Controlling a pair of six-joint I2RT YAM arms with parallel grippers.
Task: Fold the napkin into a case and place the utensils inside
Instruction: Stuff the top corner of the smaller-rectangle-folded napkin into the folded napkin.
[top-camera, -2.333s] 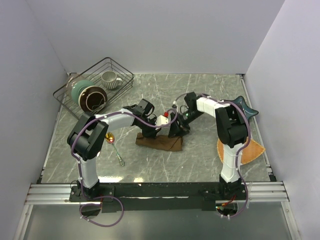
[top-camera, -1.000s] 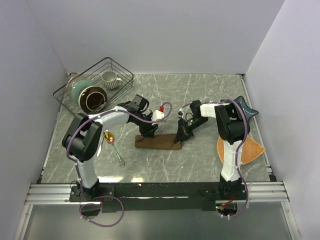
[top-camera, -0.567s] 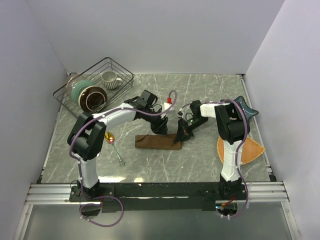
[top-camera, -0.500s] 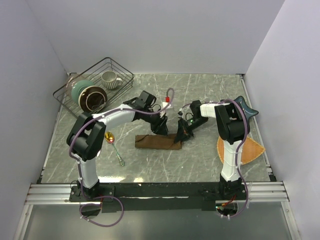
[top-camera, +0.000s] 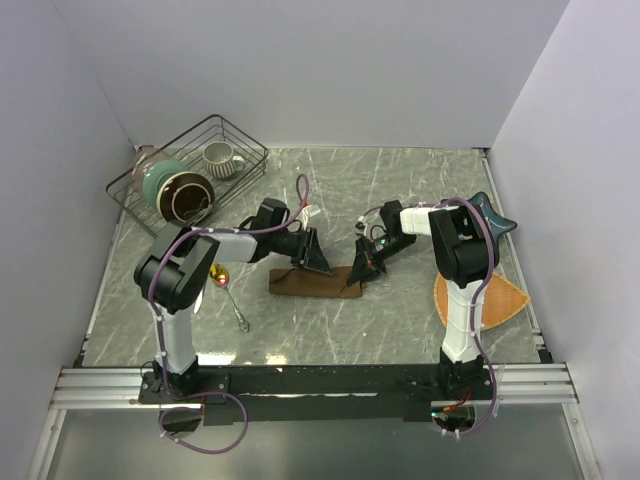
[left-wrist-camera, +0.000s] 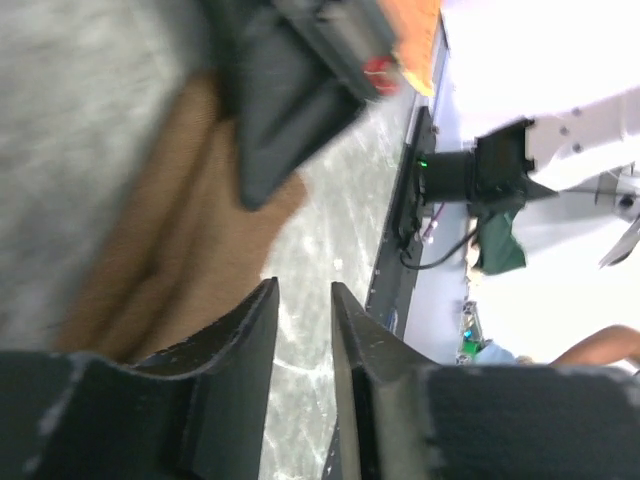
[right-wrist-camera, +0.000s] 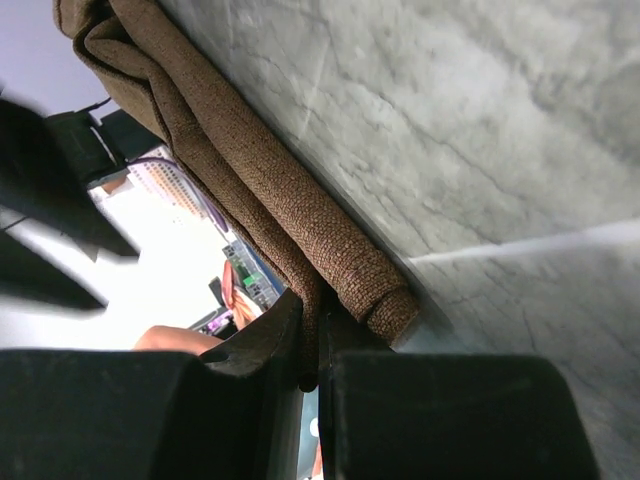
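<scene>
One napkin (top-camera: 315, 284) | one spoon (top-camera: 232, 300) | right gripper (right-wrist-camera: 310, 312) pinching napkin edge | left gripper (left-wrist-camera: 303, 292) narrowly parted, empty

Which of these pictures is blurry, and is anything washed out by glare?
Left wrist view: smeared, with the napkin a soft tan blur and the background at the right bleached white. Right wrist view: the napkin's weave is crisp, but a patch beyond it at the left is blown out. Top external view: sharp and mostly evenly lit, with two small patches of glare at the table's front edge.
</scene>
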